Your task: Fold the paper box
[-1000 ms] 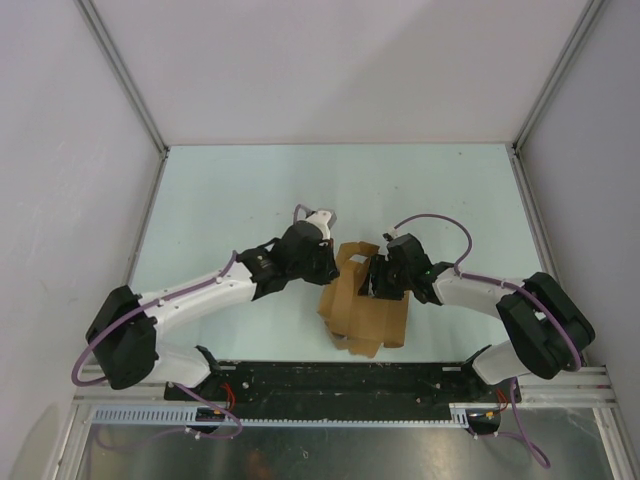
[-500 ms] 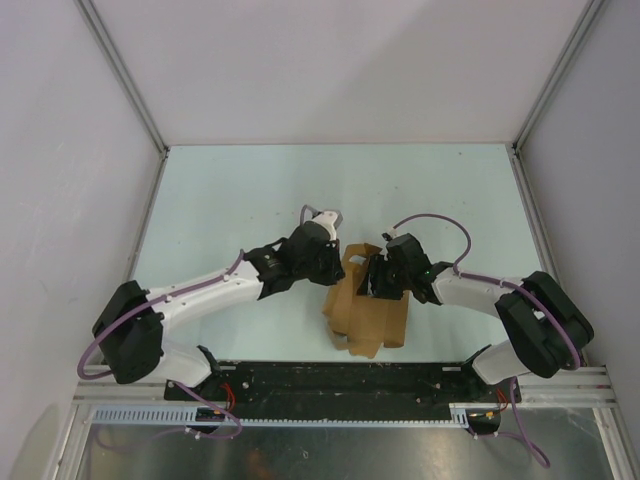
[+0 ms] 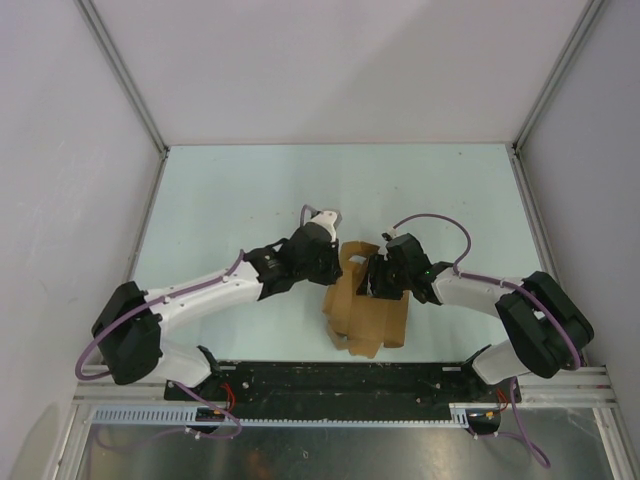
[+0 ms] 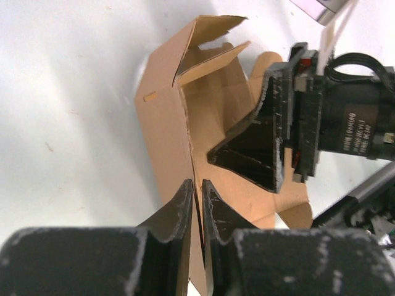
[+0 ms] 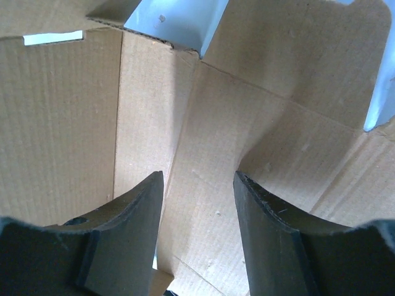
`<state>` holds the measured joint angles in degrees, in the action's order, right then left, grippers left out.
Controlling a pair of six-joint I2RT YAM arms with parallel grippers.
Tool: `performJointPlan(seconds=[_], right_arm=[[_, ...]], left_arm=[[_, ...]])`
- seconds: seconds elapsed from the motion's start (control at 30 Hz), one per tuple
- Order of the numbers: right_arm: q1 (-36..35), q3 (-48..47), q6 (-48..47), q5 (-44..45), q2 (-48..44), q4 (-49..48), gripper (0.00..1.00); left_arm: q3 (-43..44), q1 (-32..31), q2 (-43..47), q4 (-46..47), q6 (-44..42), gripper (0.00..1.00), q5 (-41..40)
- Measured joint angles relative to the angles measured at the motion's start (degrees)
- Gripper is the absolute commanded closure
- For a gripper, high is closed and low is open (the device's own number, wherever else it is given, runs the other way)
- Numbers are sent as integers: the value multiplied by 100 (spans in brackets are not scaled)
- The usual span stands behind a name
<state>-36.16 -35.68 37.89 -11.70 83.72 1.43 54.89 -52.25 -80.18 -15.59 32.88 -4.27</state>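
Clenched almost together at the left jaws, pinching a thin standing wall of the paper box [image 3: 368, 312], with fingers [image 4: 178, 216] on either face of the panel. Held that way, most likely, to hold the wall upright along its crease.

Released and spread at the right jaws, gripping nothing, with fingers [image 5: 133, 231] tipped down onto a flat inner panel directly ahead of the left jaws. Probably pinning the base, so as to bend the raised wall at the fold rather than drag the whole sheet.

Between the two sets of jaws, then: a partly formed box resting on the tabletop [image 3: 230, 190], with one wall up and other flaps lying flat or half lifted.

Beyond the left jaws, at the far end of the pinched wall: a small end flap and tab standing ajar, not yet tucked.

Close quarters here. Just beside the raised wall, the bulk of the right wrist, likely to block any further inward fold until pulled clear.

Further out from both jaws: purple cables [image 3: 432, 218] looping over the arms, pale enclosure walls [image 3: 60, 150], and a black rail [image 3: 330, 376] behind, at the near edge.
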Motion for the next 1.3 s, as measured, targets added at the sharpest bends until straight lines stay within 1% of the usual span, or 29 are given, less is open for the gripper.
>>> performJointPlan(seconds=[0.2, 0.43, 0.53, 0.57, 0.63, 0.67, 0.73, 0.77, 0.87, 1.03, 1.07, 1.1, 1.13, 1.17, 1.23, 1.3], right_arm=[[-35, 7, -2, 37, -118, 116, 41], [-42, 35, -20, 136, -684, 588, 41], [-42, 37, -22, 190, -973, 811, 50], [-37, 37, -24, 219, -1056, 885, 58], [-37, 37, -46, 273, -1226, 1078, 67], [-37, 37, -46, 308, -1298, 1176, 74], [-44, 37, -57, 389, -1399, 1360, 80], [-48, 39, -57, 439, -1438, 1458, 87], [-85, 42, -66, 564, -1462, 1657, 92], [-114, 109, -55, 675, -1353, 1698, 92], [-116, 129, -44, 680, -1298, 1696, 90], [-118, 153, -42, 678, -1248, 1674, 86], [-118, 173, -37, 678, -1207, 1663, 82], [-118, 203, -33, 678, -1167, 1648, 81], [-129, 238, -9, 675, -1128, 1641, 78], [-144, 258, -9, 675, -1123, 1624, 78]], left_arm=[[0, -9, 90, -326, -192, 85, -448], [0, 15, 173, -654, -393, 84, -793], [2, 48, 278, -765, -472, 85, -907], [7, 59, 302, -787, -492, 84, -920], [55, 101, 343, -863, -525, 84, -977], [87, 111, 348, -887, -549, 85, -1008], [138, 133, 374, -911, -579, 84, -1032], [160, 146, 398, -925, -597, 84, -1045], [236, 166, 487, -960, -601, 84, -1054], [400, 181, 597, -986, -614, 83, -1051], [411, 181, 597, -986, -627, 78, -1054], [417, 181, 597, -988, -647, 62, -1056], [417, 181, 597, -1008, -660, 59, -1060], [415, 181, 597, -1040, -688, 55, -1080], [413, 190, 597, -1078, -702, 53, -1172], [389, 229, 603, -1084, -699, 53, -1276]])
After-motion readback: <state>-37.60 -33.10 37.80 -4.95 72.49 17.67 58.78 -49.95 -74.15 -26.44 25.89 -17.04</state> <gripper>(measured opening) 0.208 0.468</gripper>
